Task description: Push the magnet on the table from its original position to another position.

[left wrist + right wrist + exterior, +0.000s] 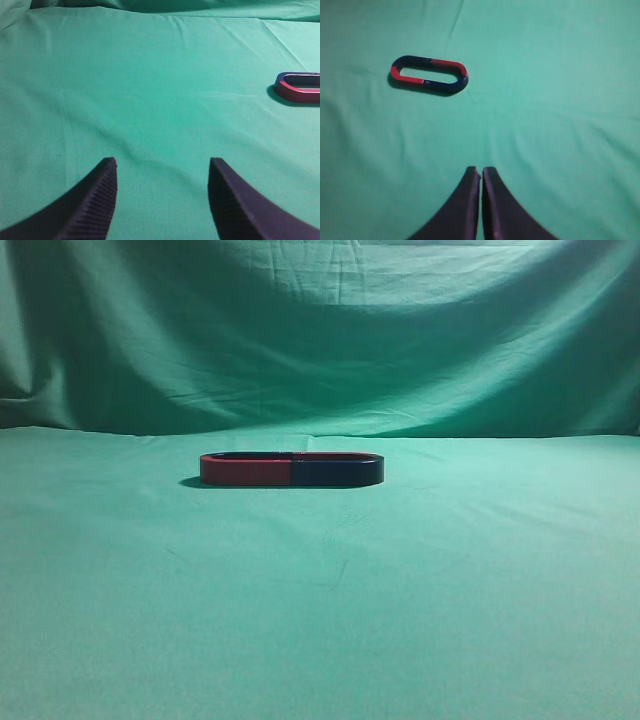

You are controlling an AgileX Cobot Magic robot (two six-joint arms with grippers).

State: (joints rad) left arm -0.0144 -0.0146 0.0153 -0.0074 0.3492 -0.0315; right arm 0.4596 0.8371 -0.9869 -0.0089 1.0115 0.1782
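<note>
The red and dark navy magnet [338, 471] lies flat on the green table [320, 590], joined end to end with a same-shaped red and navy magnet [245, 471] so that the two form one oval ring. The ring lies at mid-table near the backdrop. In the right wrist view the ring lies far ahead and left of my right gripper [481, 170], which is shut and empty. My left gripper [162, 162] is open and empty over bare cloth. Only the ring's left end [295, 92] shows at the right edge of that view. Neither gripper shows in the exterior view.
Green cloth backdrop [320, 340] hangs close behind the ring. The table cloth has soft wrinkles [455, 25] around the magnets.
</note>
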